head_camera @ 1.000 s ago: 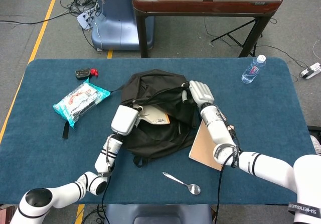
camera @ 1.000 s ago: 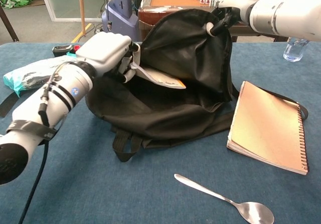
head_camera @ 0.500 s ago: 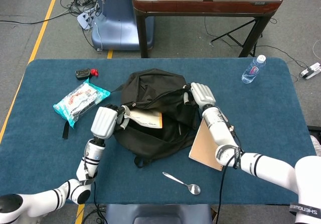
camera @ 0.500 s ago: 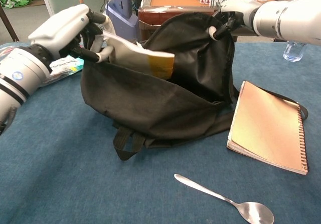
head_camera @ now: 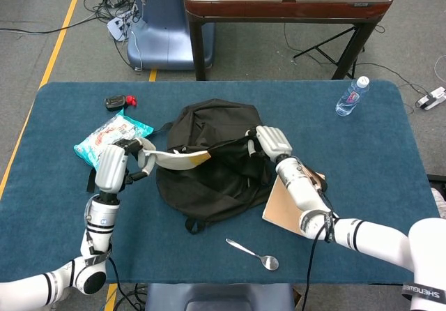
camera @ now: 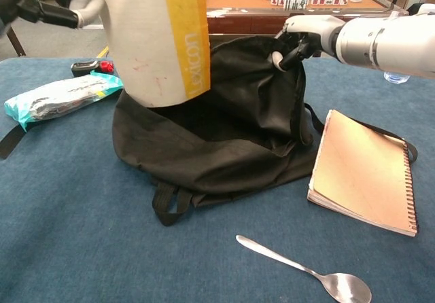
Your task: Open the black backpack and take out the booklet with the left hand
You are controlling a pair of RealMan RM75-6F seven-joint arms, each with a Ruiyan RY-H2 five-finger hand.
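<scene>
While the right hand point(head_camera: 270, 141) pinches the upper edge of the black backpack point(head_camera: 209, 161) and holds it up, the left hand point(head_camera: 115, 166) grips the booklet point(head_camera: 178, 160), a white one with a yellow band, clear of the bag's mouth and above the blue tabletop point(head_camera: 63, 206). A brown notebook point(camera: 367, 174) lies just beside the backpack.
</scene>
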